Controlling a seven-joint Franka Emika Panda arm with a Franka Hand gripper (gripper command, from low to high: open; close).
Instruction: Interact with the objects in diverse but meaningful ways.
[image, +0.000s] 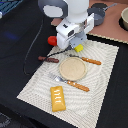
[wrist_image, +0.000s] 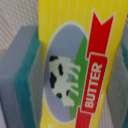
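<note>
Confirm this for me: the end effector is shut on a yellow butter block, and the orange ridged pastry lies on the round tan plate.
Not quite. In the exterior view the orange ridged pastry lies on the woven placemat, apart from the round tan plate. The rest holds: the wrist view shows the end effector shut on the yellow butter block.

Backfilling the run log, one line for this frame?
gripper: shut on butter block | above mat | pastry, plate: on mat | tomato: off mat
</note>
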